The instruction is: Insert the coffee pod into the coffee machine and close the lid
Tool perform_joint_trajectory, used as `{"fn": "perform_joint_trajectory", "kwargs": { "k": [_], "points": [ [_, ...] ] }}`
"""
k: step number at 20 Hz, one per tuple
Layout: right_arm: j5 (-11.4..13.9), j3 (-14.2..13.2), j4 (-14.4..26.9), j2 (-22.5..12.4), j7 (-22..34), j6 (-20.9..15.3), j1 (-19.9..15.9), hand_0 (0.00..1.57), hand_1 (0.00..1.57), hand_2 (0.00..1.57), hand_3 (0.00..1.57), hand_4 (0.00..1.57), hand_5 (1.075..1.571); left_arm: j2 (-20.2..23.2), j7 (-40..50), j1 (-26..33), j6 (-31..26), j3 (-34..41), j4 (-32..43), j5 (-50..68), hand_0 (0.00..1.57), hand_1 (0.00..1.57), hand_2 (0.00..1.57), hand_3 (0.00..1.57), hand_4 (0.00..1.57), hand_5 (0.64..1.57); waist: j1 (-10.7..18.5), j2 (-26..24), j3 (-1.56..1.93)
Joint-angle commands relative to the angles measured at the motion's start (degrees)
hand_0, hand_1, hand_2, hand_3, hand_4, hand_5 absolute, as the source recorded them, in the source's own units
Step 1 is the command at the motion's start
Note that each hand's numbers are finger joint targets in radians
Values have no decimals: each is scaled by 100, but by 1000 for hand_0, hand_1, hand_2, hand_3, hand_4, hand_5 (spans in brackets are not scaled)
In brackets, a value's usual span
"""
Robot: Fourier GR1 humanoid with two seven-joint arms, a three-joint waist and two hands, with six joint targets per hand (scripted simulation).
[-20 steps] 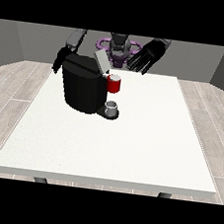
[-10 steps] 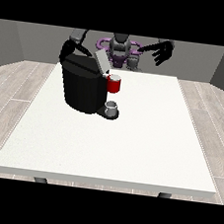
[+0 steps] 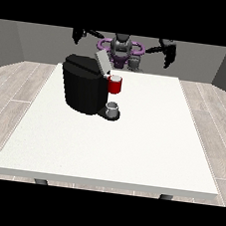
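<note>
black boxy coffee machine (image 3: 85,89) seen near the white table's (image 3: 131,147) far edge, grey lid (image 3: 102,61) raised, presumably for loading | both black hands (image 3: 168,52) (image 3: 78,33) raised well clear, finger state could not be told | lid judged not yet closed

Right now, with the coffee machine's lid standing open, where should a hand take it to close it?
By its free upper edge. The lid slants up from a hinge near the red thing at the machine, so that edge likely swings most easily. Probably come from above, on the robot's side.
</note>
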Motion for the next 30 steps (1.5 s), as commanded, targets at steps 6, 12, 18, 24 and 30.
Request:
{"fn": "perform_joint_trajectory", "kwargs": {
  "k": [6,12,18,24,30],
  "points": [
    [-67,-141,-170,-308,600,166,-733,0,0,0,0,0,1571,-95,610,471,-75,-279,-946,623,0,0,0,0,457,1571,269,192,2],
    [-488,-774,791,-679,147,429,-1024,0,0,0,0,0,1571,-188,773,726,-249,-944,-1780,1157,0,0,0,0,391,1571,789,538,5],
    [-885,-929,1040,-433,437,349,-1483,0,0,0,0,97,1571,-148,1183,911,-279,-1015,-2399,1319,0,0,0,0,356,1571,783,840,4],
    [-591,-630,1441,-298,165,221,-1672,0,0,0,0,0,1571,-186,1145,1271,4,-1338,-3188,1478,0,0,0,0,301,1571,727,1229,4],
    [-651,-723,1840,-421,-151,260,-2260,0,0,0,0,0,1571,-149,1571,1245,39,-1407,-3995,1664,0,0,0,0,356,1571,798,1734,4]
  ]
}}
